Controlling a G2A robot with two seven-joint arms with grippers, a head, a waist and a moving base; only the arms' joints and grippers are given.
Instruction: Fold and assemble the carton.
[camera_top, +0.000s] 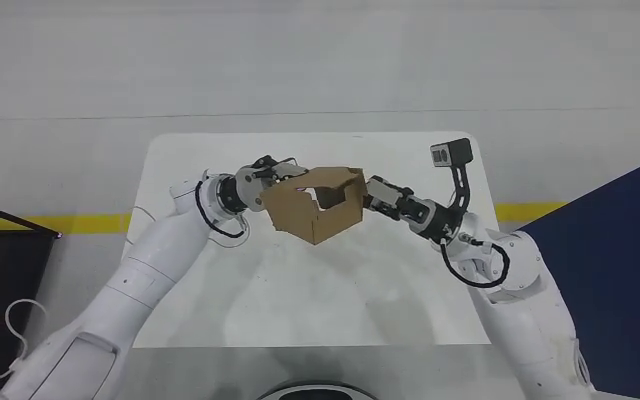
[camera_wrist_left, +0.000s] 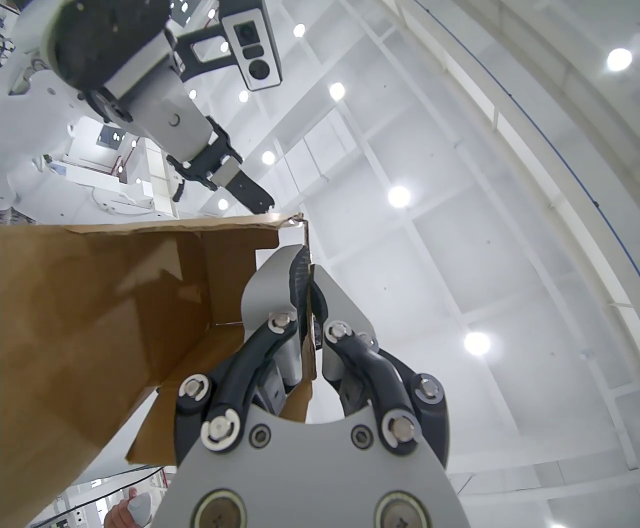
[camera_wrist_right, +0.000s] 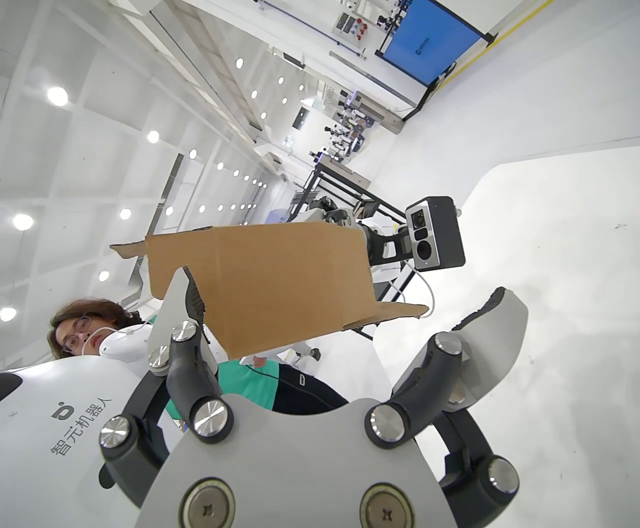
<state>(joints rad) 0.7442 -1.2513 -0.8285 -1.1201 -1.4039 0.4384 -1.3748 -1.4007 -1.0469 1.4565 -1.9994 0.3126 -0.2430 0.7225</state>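
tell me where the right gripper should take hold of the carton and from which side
Probably the thin wall edge of the carton nearest the right gripper, coming from the side opposite the left gripper, which pinches the far edge. That wall is a flat thin panel, so the open jaws could straddle it.

The carton (camera_top: 318, 210) is plain brown cardboard; the desk (camera_top: 300, 300) is flat white; left gripper (camera_wrist_left: 306, 280) and right gripper (camera_wrist_right: 345, 290) show silver and black.
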